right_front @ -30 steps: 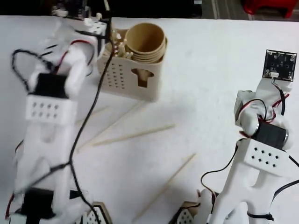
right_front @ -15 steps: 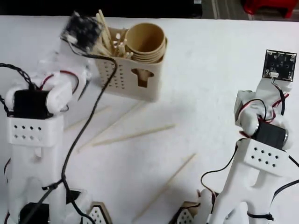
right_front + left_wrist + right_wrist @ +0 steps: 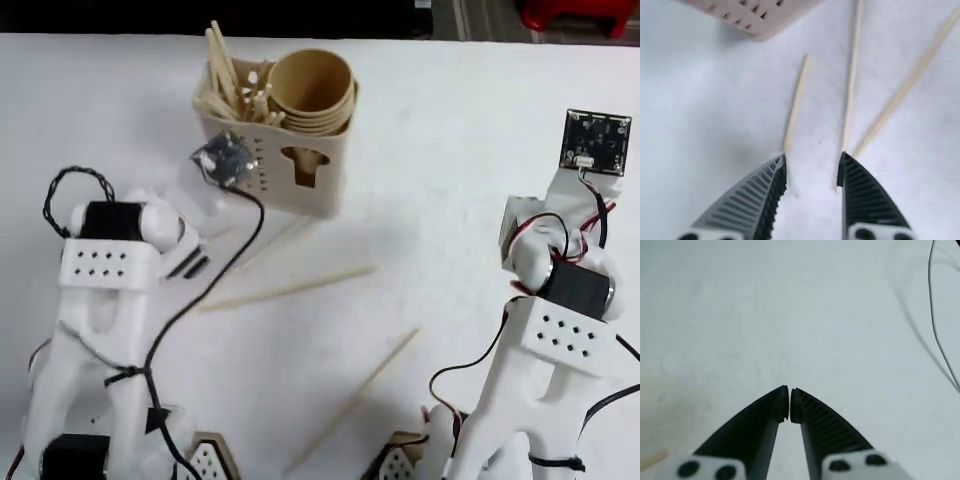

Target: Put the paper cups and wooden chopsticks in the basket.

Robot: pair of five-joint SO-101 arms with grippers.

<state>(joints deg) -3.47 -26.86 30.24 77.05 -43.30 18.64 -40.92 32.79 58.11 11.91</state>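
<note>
A perforated beige basket (image 3: 300, 165) stands at the back of the table, holding stacked paper cups (image 3: 312, 85) and a bundle of wooden chopsticks (image 3: 228, 75). Loose chopsticks lie on the white table: one (image 3: 285, 290) in the middle, one (image 3: 352, 402) nearer the front, two (image 3: 272, 242) just before the basket. My left gripper (image 3: 188, 262) hangs low over the table left of them. In the left wrist view this gripper (image 3: 812, 162) is open with nothing held, and chopsticks (image 3: 795, 102) (image 3: 852, 75) (image 3: 905, 85) lie just past its tips. My right gripper (image 3: 789, 405) is shut and empty over bare table.
The basket's corner (image 3: 750, 15) lies beyond the left gripper. The right arm (image 3: 560, 300) stands at the right side with its camera board (image 3: 598, 140) raised. A black cable (image 3: 190, 300) trails from the left arm. A thin wire (image 3: 940, 340) crosses the right wrist view.
The left arm has swung back from beside the basket and come down toward the loose chopsticks. The right arm has kept still.
</note>
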